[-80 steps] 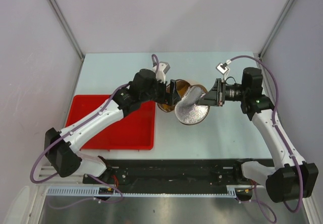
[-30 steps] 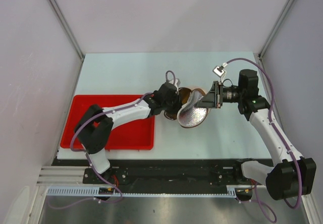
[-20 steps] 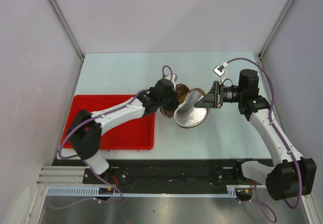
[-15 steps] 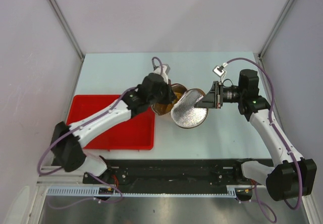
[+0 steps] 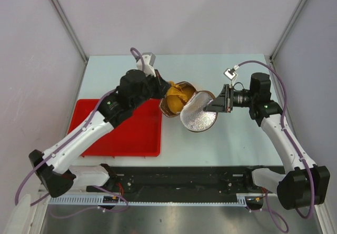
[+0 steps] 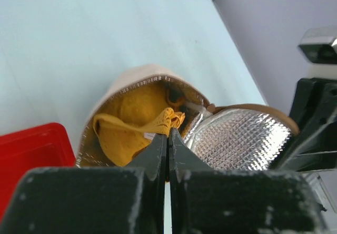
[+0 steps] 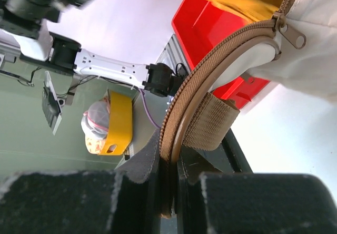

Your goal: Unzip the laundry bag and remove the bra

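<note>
Left gripper (image 6: 167, 133), nearest the wrist lens, is closed tight on a peak of the mustard-yellow bra (image 6: 124, 126), with a pinch of cloth bunched right at its tips and a corner of the red tray (image 6: 31, 144) low at its left. Just beyond, the rest of the garment sits in the open mouth of the laundry bag (image 6: 138, 75), whose silvery mesh lid hangs folded out to the right.

Half a second ago this gripper was down in that mouth. Seen from overhead, it has now drawn back toward the far left, and the yellow cloth stands above the brown rim where before it lay low inside. So the unzipping looks done and the pull-out is under way, though most of the bra is not yet out of the pouch.

Farther off, the right gripper (image 7: 167, 157) is clamped on the bag's brown zipped rim beside a webbing tab (image 7: 208, 126), as it was in the earlier frames. It appears to be anchoring the pouch against the pull. Pale table (image 5: 231, 144) stretches beyond.
</note>
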Controlling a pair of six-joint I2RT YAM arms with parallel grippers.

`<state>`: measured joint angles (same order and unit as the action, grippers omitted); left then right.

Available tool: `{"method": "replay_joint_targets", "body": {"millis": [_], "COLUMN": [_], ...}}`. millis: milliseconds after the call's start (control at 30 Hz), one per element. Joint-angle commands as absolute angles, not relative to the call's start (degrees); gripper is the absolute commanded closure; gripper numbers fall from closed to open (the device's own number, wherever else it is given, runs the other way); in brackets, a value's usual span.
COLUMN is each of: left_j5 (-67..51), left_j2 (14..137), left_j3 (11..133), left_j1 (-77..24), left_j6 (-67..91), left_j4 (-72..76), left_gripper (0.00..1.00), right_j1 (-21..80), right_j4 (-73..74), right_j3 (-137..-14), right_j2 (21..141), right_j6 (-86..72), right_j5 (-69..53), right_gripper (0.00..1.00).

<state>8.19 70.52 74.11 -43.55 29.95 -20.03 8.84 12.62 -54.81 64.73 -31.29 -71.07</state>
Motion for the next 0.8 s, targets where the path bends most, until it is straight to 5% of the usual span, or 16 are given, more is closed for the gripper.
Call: {"method": "replay_joint_targets", "body": {"millis": [0, 433, 567, 767], "left_j5": [12.83, 31.37, 40.14, 38.07], "left_j2": [62.07, 51.33, 49.49, 48.87], "left_j3": [82.07, 86.13, 83.33, 72.80], "left_j1": [-42.19, -41.84, -41.40, -35.70], "left_j6": [26.82, 21.36, 22.67, 28.81], "left_j4": [-21.17, -26.18, -32.58, -38.58], "left_gripper": [1.00, 1.00, 1.00, 1.00], "right_j1": [8.44, 8.35, 8.35, 8.96], "right_j4": [11.43, 10.72, 10.63, 10.02], "right_j3": [-55.02, -55.02, -55.02, -55.02], "right_j2": [64.86, 65.30, 64.95, 64.60], "right_j6": [-30.67, -31.55, -31.55, -31.99], "right_j5": [-70.93, -70.93, -71.02, -71.72], "right_gripper": [1.00, 1.00, 1.00, 1.00]}}
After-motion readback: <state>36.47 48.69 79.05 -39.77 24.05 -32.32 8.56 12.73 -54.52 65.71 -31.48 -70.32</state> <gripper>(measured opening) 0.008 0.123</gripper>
